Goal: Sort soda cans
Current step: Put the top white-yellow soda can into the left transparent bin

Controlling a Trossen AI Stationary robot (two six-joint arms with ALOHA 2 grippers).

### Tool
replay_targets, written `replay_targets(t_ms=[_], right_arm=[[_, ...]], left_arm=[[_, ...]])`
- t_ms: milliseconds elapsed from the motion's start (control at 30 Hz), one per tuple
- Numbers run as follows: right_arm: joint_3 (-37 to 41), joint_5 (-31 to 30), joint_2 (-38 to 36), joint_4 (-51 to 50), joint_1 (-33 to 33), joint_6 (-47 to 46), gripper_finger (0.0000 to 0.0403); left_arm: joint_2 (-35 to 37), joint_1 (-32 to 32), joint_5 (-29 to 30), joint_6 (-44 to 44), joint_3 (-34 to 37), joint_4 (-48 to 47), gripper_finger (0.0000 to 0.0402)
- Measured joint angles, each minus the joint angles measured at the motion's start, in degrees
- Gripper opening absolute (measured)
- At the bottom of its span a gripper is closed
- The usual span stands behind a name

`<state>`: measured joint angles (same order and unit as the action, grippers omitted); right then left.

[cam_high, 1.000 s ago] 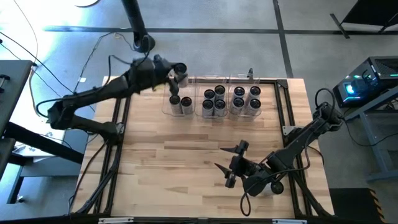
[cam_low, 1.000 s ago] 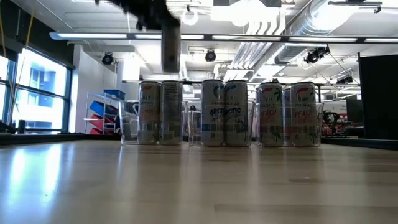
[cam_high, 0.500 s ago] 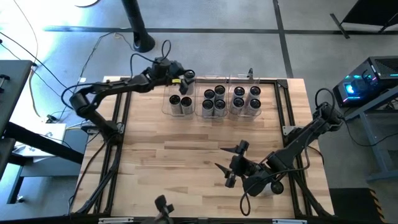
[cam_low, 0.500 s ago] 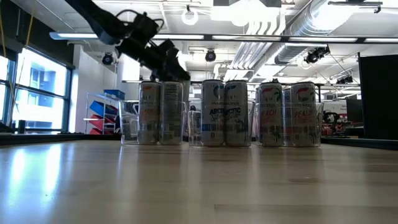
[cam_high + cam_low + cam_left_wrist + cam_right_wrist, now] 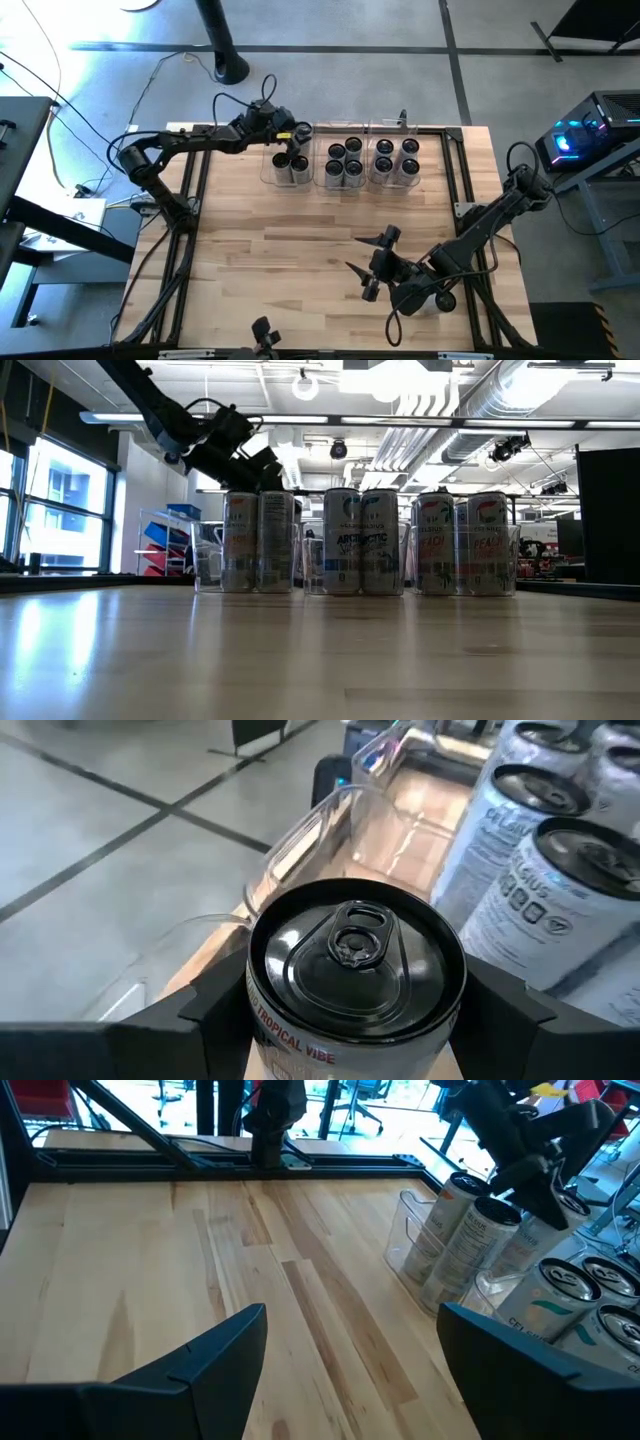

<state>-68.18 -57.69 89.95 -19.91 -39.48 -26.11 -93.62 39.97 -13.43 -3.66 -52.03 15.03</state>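
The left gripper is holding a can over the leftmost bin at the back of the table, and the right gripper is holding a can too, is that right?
Not quite. The left gripper does hold a can above the leftmost bin, but the right gripper holds nothing: the right wrist view shows its jaws spread wide over bare table, and the high view shows it raised near the front.

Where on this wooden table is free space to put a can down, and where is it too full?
Bare wood runs from the clear plastic bins to the open right gripper. The middle and right bins are full of silver soda cans. The left gripper holds a silver can above the left bin.
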Motion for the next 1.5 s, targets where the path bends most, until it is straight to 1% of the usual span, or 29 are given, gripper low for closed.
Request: replay_targets(t_ms=[133, 267, 433, 667, 867, 1133, 1333, 1500], right_arm=[[0.0, -0.02, 0.0, 0.01, 0.22, 0.02, 0.0289], [0.0, -0.2, 0.0, 0.01, 0.66, 0.43, 0.0289], [0.0, -0.17, 0.0, 0.01, 1.32, 0.48, 0.0289], [0.0, -0.15, 0.0, -0.04, 1.37, 0.61, 0.0289], [0.0, -0.13, 0.0, -0.15, 1.38, 0.59, 0.0289], [0.0, 0.11, 0.0, -0.15, 1.38, 0.57, 0.0289], [0.0, 0.09, 0.0, -0.21, 1.38, 0.6, 0.0289], [0.0, 0.09, 0.0, -0.43, 1.38, 0.61, 0.0289]], left_arm=[[0.11, -0.16, -1.79, 1.77, 3.35, 4.36, 0.0246], [0.21, -0.49, -2.12, 2.91, 5.09, 7.26, 0.0263], [0.24, -0.73, -2.4, 3.71, 5.22, 7.25, 0.028], [0.19, -0.73, -2.31, 4.19, 5.29, 7.54, 0.0287], [0.86, -0.8, -5.4, 4.83, 5.45, 6.3, 0.0288], [2.42, -0.76, -4.76, 6.0, 5.49, 5.11, 0.0289], [2.42, -0.77, -3.78, 12.67, 5.49, 5.12, 0.029], [2.42, -0.77, -0.6, 13.48, 5.46, 4.33, 0.029]])
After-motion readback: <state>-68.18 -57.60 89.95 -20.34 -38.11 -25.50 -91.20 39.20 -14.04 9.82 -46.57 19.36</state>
